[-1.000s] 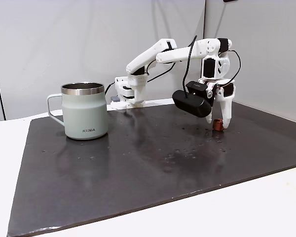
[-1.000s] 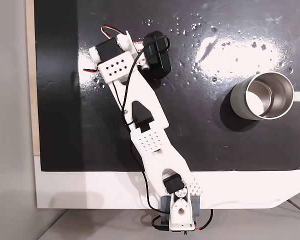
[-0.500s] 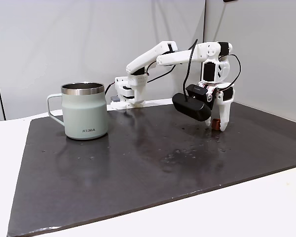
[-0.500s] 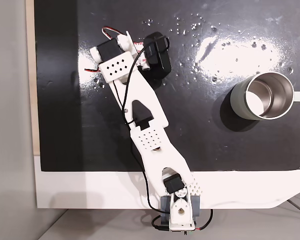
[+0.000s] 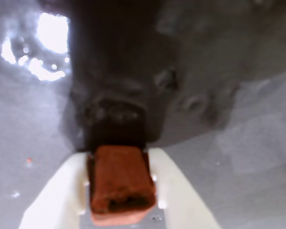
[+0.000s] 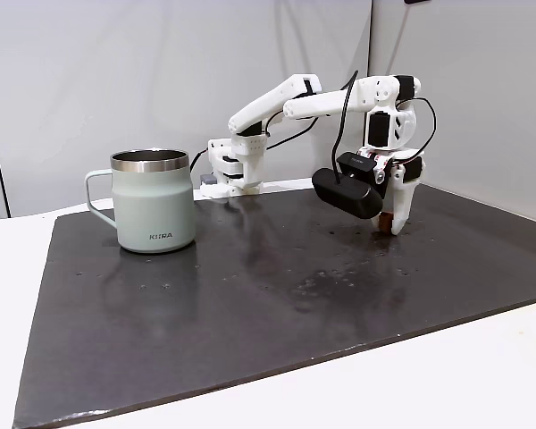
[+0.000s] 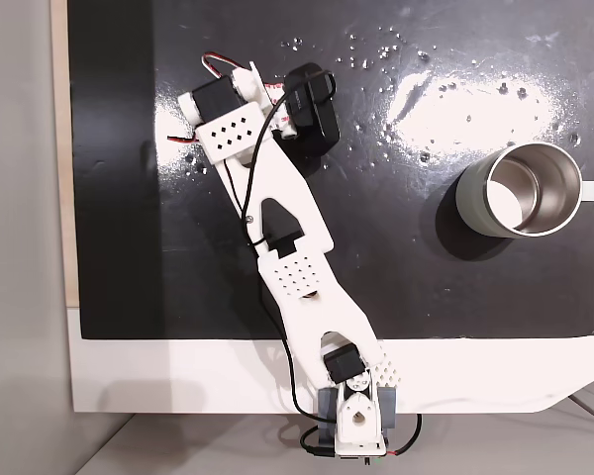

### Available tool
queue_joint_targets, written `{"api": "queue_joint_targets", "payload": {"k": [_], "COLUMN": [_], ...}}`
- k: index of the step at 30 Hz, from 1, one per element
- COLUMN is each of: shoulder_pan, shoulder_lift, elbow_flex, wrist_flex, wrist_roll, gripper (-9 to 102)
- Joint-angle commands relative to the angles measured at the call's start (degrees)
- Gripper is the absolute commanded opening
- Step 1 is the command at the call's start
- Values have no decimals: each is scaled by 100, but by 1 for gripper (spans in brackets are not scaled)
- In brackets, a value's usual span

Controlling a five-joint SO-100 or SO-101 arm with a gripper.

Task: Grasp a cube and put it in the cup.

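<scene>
Gripper (image 5: 119, 191) is clenching the cube (image 5: 120, 183) between both white fingers (image 5: 57, 191) in the wrist view. In a fixed view the cube (image 6: 386, 222) is sitting low at the fingertips, over the dark mat (image 6: 250, 295). The cup (image 6: 152, 200) is standing upright, well apart, at the mat's left side.

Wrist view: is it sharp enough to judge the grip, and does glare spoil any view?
Wrist view: soft, yet the cube reads clearly between the white fingers. Top-down fixed view: strong glare on the black mat beside the cup. Side fixed view: evenly lit, sharp.
</scene>
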Motion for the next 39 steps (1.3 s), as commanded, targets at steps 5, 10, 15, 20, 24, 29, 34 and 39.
{"api": "queue_joint_targets", "payload": {"k": [5,10,15,20,24,29,34,39], "shoulder_pan": [53,53,53,70,114,211,325,571], "shoulder_lift": [290,703,1169,1758,2285,2962,3551,3885], "elbow_flex": [-360,-229,0,237,448,624,791,817], "wrist_flex": [79,79,70,18,0,-79,-114,-123], "wrist_roll": [-53,-53,-53,-53,-53,-53,-35,-26], "gripper": [6,6,6,6,6,5,5,5]}}
